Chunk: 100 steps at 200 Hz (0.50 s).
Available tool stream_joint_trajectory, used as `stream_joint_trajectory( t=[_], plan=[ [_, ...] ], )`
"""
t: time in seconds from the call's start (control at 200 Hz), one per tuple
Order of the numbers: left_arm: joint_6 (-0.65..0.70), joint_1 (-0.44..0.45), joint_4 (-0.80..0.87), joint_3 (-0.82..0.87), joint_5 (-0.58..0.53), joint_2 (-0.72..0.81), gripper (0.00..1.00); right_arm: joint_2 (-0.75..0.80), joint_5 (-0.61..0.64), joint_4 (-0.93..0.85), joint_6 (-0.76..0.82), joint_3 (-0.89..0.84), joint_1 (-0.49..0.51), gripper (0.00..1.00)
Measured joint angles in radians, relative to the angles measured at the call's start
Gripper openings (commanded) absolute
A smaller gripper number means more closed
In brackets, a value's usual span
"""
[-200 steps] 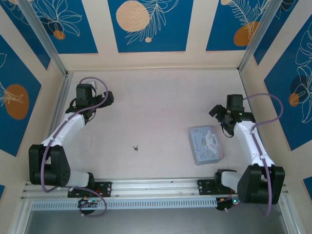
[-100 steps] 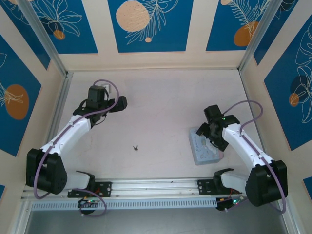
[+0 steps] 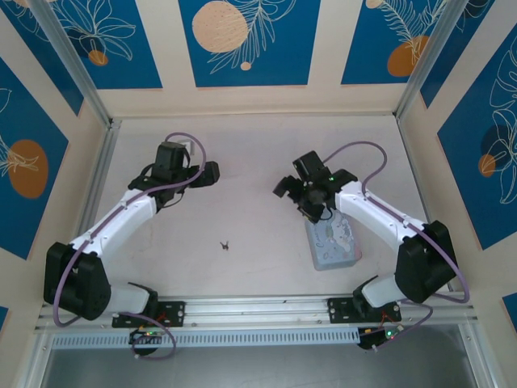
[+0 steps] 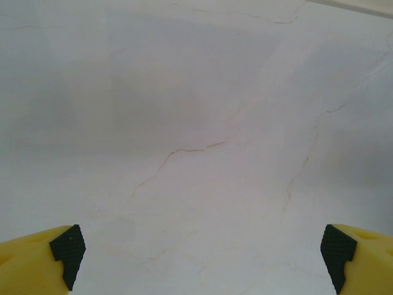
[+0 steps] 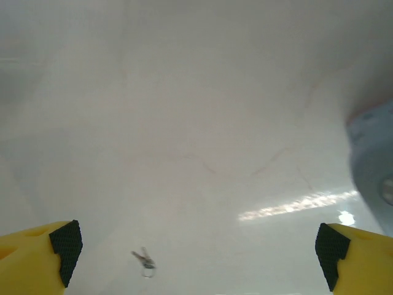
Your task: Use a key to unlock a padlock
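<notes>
- Key (image 3: 225, 244), a tiny dark sliver, lies flat on the pale desk (image 3: 258, 145), a little left of the middle and toward the near edge.
- From above, the key sits between the two arms and well apart from both claws.
- In the right wrist view, the key (image 5: 143, 261) appears as a small grey shape low in the picture, nearer the left-hand pad than the right-hand one, with nothing touching it.
- The left claw (image 3: 208, 172) hangs over the far left part of the desk, pointing toward the middle.
- In the left wrist view, the left claw (image 4: 202, 252) is spread wide: its yellow fingers with black pads sit at the two lower corners, with bare, faintly cracked desk surface between them.
- The right claw (image 3: 295, 198) hangs right of the desk's middle, reaching toward the left arm's side.
- In the right wrist view, the right claw (image 5: 199, 246) is also spread wide and holds nothing.
- A pale blue rectangular tin (image 3: 333, 242) with a cartoon print lies on the right side of the desk; from above, the right arm crosses over its far end.
- The tin (image 5: 374, 160) shows as a blurred blue edge at the right of the right wrist view.
- Cream walls with blue panels, orange circles and white leaf outlines surround the desk.
</notes>
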<state>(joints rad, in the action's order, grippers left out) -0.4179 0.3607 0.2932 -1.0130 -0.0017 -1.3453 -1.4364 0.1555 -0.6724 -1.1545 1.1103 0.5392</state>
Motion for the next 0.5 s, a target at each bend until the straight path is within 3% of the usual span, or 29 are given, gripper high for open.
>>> stream_joint_trajectory(
  t=[0.18,0.5],
  plan=[
    [0.0,0.015,0.004,-0.003,-0.006,-0.011,1.0,0.057,0.028,-0.04,0.002,-0.001,-0.09,1.0],
    [-0.003,0.04,0.005,-0.017,-0.006,-0.053,1.0,0.406,0.097,-0.243,0.002,-0.237,-0.447,0.99]
  ],
)
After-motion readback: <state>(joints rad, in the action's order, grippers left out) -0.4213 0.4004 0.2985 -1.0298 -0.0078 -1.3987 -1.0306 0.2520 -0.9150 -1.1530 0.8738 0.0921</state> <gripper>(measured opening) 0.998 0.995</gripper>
